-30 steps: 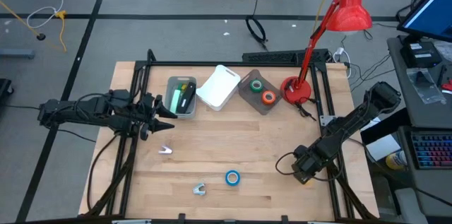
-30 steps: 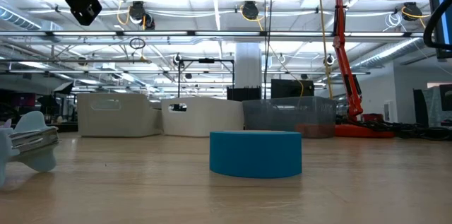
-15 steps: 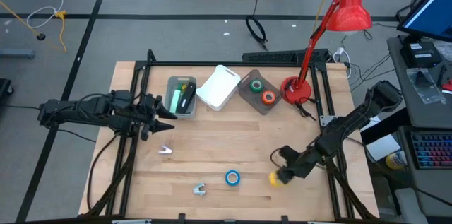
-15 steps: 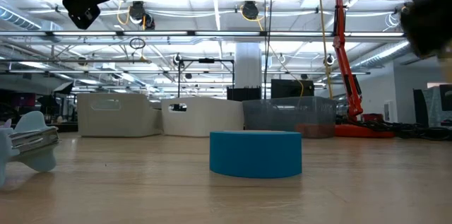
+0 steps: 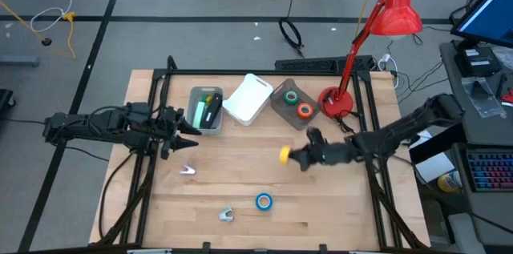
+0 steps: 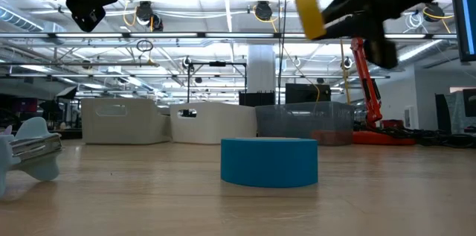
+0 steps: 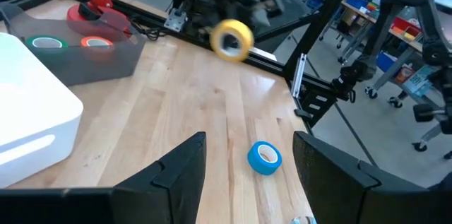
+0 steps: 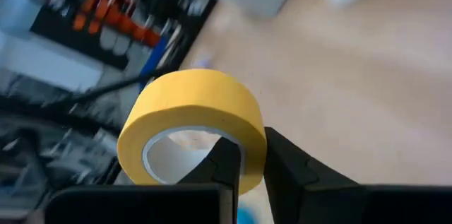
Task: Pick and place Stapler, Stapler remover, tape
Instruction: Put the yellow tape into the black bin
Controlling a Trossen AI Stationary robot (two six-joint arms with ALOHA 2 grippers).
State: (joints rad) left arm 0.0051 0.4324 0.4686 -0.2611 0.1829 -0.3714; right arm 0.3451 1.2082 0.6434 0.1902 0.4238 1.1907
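The right gripper, pinching the yellow tape, has swung up from the tabletop's right edge towards the far-edge clear bin, probably its destination; left gripper waits, fingers apart.

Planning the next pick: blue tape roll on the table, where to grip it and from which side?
The blue tape roll lies flat on the table, core hole facing up, with open wood around it. Probably best to come straight down and pinch the ring wall, one finger in the core and one outside. The right gripper already holds the yellow roll that way; the left gripper is open.
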